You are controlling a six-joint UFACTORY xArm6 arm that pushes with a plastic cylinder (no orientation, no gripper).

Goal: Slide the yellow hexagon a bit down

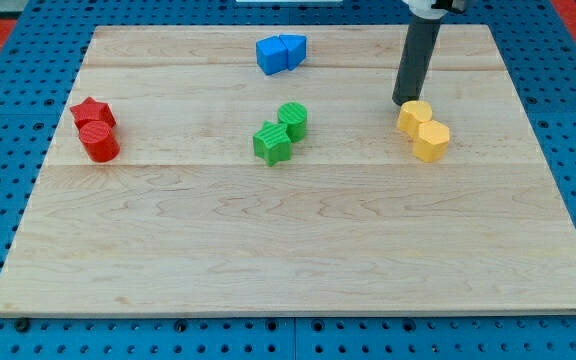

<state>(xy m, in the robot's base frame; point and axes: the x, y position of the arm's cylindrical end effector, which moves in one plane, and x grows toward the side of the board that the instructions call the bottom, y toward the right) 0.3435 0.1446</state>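
Two yellow blocks sit touching at the view's right: a yellow block [414, 117] whose shape I cannot make out, above, and the yellow hexagon [431, 140] just below and right of it. My tip [403, 101] is at the end of the dark rod, right above the upper yellow block's top-left edge, touching or almost touching it. The hexagon is one block away from my tip, down and to the right.
Two blue blocks [281, 53] sit together at the top centre. A green star [272, 142] and a green cylinder [293, 118] touch in the middle. A red star [92, 113] and a red cylinder [99, 141] touch at the left. The wooden board [288, 250] lies on a blue pegboard.
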